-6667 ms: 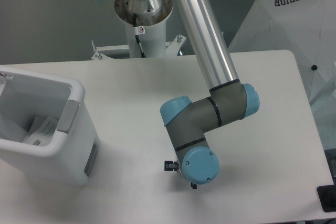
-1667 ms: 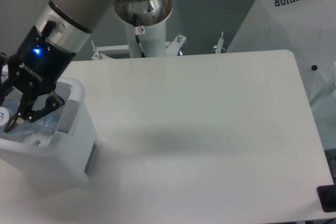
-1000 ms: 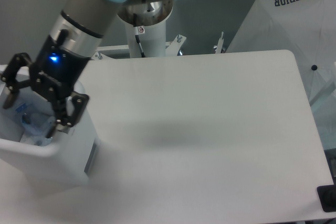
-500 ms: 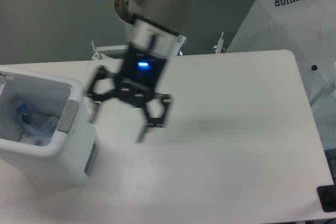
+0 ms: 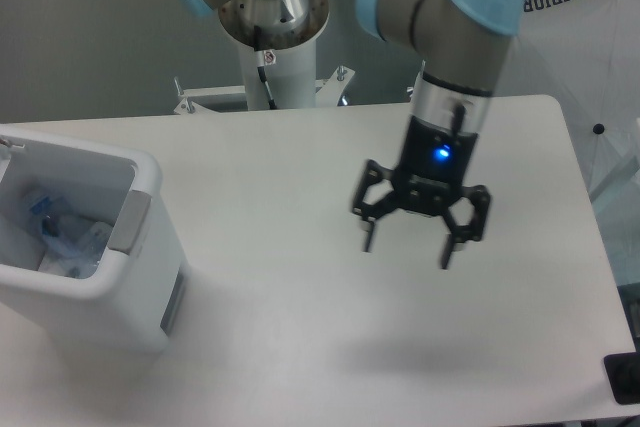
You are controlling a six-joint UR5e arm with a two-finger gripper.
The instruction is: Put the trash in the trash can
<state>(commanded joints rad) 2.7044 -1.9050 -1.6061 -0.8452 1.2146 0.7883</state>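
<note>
Your gripper [image 5: 407,244] hangs right of centre in the frame, above the table [image 5: 270,167], its two fingers spread wide apart and holding nothing. Look to the lower left: the trash [image 5: 68,238] lies crumpled inside the trash can [image 5: 120,297], well apart from the gripper
</note>
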